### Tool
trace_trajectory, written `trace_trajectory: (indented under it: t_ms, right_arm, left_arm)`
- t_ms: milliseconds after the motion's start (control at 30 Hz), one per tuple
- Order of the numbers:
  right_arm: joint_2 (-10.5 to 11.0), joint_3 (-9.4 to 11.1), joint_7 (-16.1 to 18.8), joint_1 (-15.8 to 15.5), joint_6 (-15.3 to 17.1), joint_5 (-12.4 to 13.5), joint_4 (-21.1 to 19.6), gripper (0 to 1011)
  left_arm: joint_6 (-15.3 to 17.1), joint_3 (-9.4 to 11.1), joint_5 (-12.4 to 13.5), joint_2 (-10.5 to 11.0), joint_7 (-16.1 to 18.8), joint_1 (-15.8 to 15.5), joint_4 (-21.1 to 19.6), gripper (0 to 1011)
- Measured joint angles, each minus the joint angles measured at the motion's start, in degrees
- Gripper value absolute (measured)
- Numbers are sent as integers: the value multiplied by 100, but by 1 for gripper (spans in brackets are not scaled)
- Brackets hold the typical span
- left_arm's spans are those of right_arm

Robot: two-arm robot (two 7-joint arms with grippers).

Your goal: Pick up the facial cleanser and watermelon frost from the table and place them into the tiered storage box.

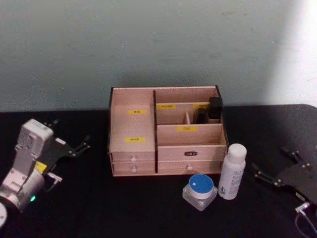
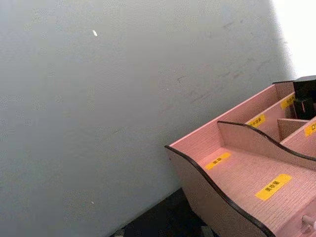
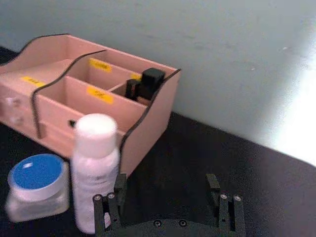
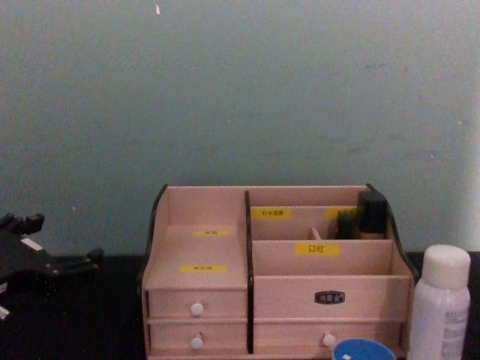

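Note:
The tiered storage box (image 1: pixel 173 151), pale pink wood with yellow labels and white-knobbed drawers, stands at the back centre of the black table. Just in front of its right corner the facial cleanser (image 1: pixel 232 171), a tall white bottle, stands upright. The watermelon frost (image 1: pixel 200 191), a squat frosted jar with a blue lid, sits just to its left and nearer to me. My right gripper (image 1: pixel 272 161) is moving, open, above the table to the right of the bottle, touching nothing; the right wrist view shows its fingers (image 3: pixel 118 186) spread close to the bottle (image 3: pixel 95 168) and jar (image 3: pixel 37 185). My left gripper (image 1: pixel 72 132) hangs open, left of the box.
Small black items (image 1: pixel 215 108) stand in the box's back right compartment. A grey-green wall (image 4: pixel 240 97) rises right behind the box. The box's left stepped compartments (image 2: pixel 247 173) show bare wood. Black tabletop (image 1: pixel 99 208) lies open in front of the box.

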Motion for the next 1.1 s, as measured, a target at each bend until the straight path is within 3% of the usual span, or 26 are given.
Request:
trace_trajectory:
  t_ms: [300, 433, 733, 1100]
  right_arm:
    - [248, 230, 502, -436, 293, 340, -482, 1002]
    - [240, 254, 762, -466, 326, 471, -526, 1003]
    - [-81, 121, 1167, -190, 434, 565, -291, 1002]
    - [-477, 19, 1306, 165, 490, 388, 97, 1003]
  left_arm:
    - [0, 0, 0, 0, 0, 0, 0, 1001]
    - [0, 0, 0, 0, 0, 0, 0, 1001]
    - [0, 0, 0, 0, 0, 0, 0, 1001]
    - [0, 0, 0, 0, 0, 0, 0, 1001]
